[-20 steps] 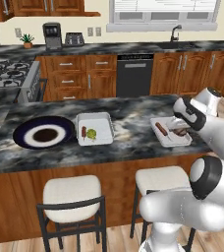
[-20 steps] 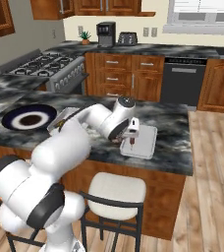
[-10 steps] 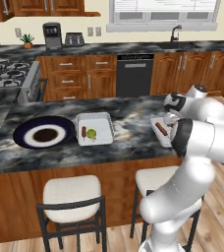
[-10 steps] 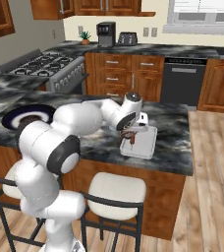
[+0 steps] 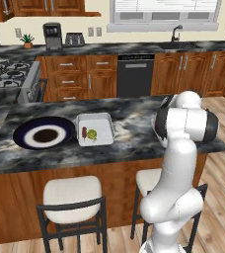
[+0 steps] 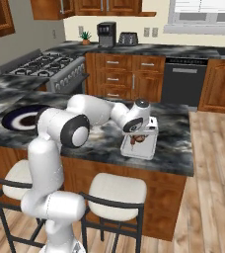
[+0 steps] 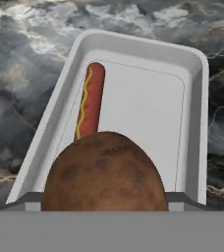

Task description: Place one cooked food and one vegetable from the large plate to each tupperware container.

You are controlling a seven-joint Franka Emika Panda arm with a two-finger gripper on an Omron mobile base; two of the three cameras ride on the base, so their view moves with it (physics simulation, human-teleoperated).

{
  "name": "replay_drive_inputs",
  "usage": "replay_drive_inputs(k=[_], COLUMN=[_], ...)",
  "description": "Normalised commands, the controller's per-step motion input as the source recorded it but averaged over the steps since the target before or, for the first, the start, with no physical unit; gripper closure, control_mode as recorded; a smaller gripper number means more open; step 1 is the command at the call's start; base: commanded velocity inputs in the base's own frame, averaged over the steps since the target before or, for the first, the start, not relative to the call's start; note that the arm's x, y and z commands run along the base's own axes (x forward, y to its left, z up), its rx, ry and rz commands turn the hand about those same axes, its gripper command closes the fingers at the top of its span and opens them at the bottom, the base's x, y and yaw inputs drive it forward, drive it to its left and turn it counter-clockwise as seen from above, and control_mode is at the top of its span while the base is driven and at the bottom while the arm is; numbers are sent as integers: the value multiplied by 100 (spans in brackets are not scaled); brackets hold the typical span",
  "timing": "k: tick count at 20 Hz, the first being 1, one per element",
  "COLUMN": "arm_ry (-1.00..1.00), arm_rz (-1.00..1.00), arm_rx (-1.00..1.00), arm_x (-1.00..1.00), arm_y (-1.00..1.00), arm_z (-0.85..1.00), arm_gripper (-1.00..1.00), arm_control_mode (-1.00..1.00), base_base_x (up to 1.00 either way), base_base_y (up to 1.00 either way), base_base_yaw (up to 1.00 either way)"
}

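Closest in, potato (image 7: pixel 104 172): bottom centre of the hand view, bulking over the near end of the tupperware container (image 7: pixel 202 123) and hiding my fingertips.
Gripper (image 6: pixel 138 137): fingers spread wide; by my reading they are clamped on the potato's flanks, not standing free of it.
Hot dog (image 7: pixel 88 101): already lying lengthwise along the left wall of the same container, mustard stripe up, just beyond the potato.
Risk, roll: a round potato let go from above could roll along the flat floor, knock the hot dog, or hop the low near wall onto the counter (image 5: pixel 134 128).
Risk, edge: in the right base view this container sits centre right, near the counter's front edge above a stool (image 6: pixel 117 190); a shove from my fingers could slide it that way.
Risk, drop point: the potato hangs over the container's near end, so a release short of the middle may land it on the rim.
Second container (image 5: pixel 97 117): centre left of the left base view, well apart, already holding a hot dog piece (image 5: pixel 84 133) and a green vegetable (image 5: pixel 92 133).
Large plate (image 5: pixel 20 133): far left on the same counter, just beside that container, nothing left on it.
In the way: nothing stands between potato and container floor.
Background: stove (image 5: pixel 6 69) upper left, dishwasher (image 5: pixel 135 74) top centre.
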Motion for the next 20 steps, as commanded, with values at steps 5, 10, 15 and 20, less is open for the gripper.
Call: replay_drive_inputs(k=[5,10,15,20], arm_ry=[11,15,3,0], arm_rz=[0,0,0,0], arm_rx=[0,-1,0,0], arm_x=[23,12,1,4], arm_y=[-6,0,0,3], arm_z=[-29,-43,-30,-45], arm_gripper=[100,100,100,100], arm_control_mode=[-100,-100,-100,-100], base_base_x=[0,0,0,0], base_base_y=[0,0,0,0], base_base_yaw=[0,0,0,0])
